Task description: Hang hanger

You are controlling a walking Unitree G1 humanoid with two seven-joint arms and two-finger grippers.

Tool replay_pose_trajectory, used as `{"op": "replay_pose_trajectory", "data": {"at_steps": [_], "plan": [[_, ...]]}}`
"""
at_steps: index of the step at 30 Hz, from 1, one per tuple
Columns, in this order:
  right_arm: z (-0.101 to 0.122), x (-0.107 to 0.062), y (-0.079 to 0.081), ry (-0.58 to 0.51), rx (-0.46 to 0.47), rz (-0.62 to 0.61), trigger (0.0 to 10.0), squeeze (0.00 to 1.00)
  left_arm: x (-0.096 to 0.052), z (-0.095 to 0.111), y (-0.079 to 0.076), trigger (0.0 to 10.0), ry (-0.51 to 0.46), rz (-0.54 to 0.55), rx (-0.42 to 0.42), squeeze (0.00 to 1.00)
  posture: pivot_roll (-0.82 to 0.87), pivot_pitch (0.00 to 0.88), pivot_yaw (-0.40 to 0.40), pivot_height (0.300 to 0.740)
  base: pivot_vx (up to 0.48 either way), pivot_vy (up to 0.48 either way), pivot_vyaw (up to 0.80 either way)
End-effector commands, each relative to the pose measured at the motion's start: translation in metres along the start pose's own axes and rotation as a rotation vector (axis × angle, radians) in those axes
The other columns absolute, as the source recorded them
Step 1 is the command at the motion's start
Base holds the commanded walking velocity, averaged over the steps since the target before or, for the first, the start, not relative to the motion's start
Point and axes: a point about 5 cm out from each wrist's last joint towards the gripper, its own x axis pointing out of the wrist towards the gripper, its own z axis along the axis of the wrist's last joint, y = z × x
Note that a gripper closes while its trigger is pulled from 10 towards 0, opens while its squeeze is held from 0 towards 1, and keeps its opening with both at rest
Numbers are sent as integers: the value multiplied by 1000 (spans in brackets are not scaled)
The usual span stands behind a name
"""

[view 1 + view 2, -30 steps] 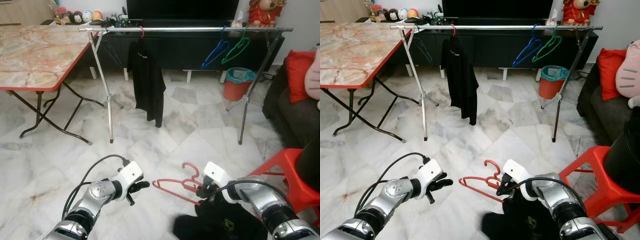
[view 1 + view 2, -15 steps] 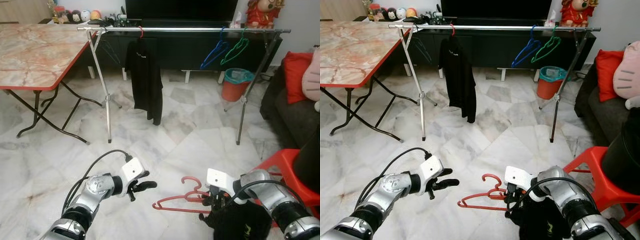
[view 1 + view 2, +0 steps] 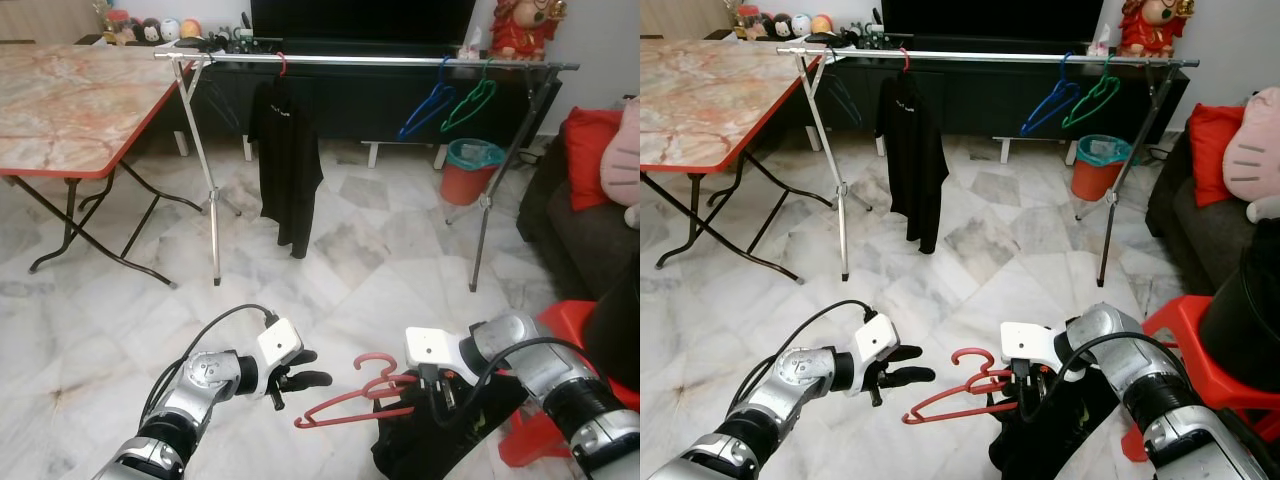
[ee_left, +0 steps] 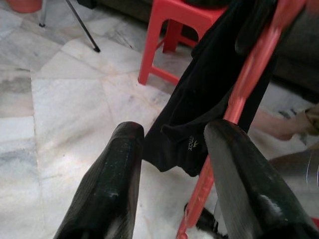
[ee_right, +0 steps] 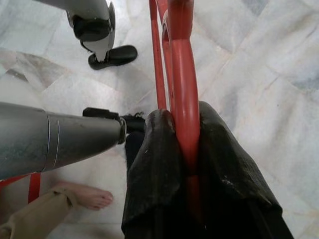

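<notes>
The right hand point(image 3: 1025, 378) is clamped on a red hanger point(image 3: 955, 392), its two black fingers point(image 5: 159, 164) pressed against either side of the red bar. A black garment point(image 3: 440, 440) droops from that hanger below the hand, low over the marble floor point(image 3: 350, 270). The left hand point(image 3: 300, 378) hovers just beside the hanger's free end, its fingers point(image 4: 114, 184) spread apart with nothing between them. A red stool point(image 3: 560, 330) stands behind the right arm. Farther off, a metal clothes rail point(image 3: 370, 61) carries a black shirt point(image 3: 287, 160), a blue hanger point(image 3: 428, 105) and a green hanger point(image 3: 470, 100). A folding table point(image 3: 70, 110) stands to the left.
</notes>
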Motion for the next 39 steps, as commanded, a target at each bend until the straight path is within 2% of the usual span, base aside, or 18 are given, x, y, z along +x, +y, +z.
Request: {"op": "replay_pose_trajectory", "data": {"at_steps": [1,8,9,11,12,18,27,39], "plan": [[4,-3,-4,10,-24,-8,10000,0,1,4,3,10000,-10,-4,-6,1000,-133,0,-71,740,0,0,0],[13,3,-11,-18,-10,-40,10000,0,6,15,5,10000,-51,-5,-26,1000,-127,0,-73,740,0,0,0],[16,3,-13,-24,-9,-55,10000,0,7,16,5,10000,-57,-7,-26,408,-128,0,-72,740,0,0,0],[17,3,-14,-26,-9,-60,10000,0,7,16,5,10000,-60,-6,-26,408,-128,0,-72,740,0,0,0],[18,3,-16,-31,-6,-73,10000,0,7,16,5,10000,-59,-9,-28,0,-125,0,-70,740,0,0,0],[27,0,-24,-66,1,-128,10000,0,8,14,4,10000,-21,-24,2,0,-121,0,-59,740,0,0,0],[36,-5,-28,-66,-46,-93,10000,0,10,10,0,10000,52,-89,65,0,-128,0,-52,740,0,0,0],[43,-8,-25,-88,-98,-24,10000,0,18,9,-2,10000,68,-70,63,0,-136,0,-57,740,0,0,0]]}}
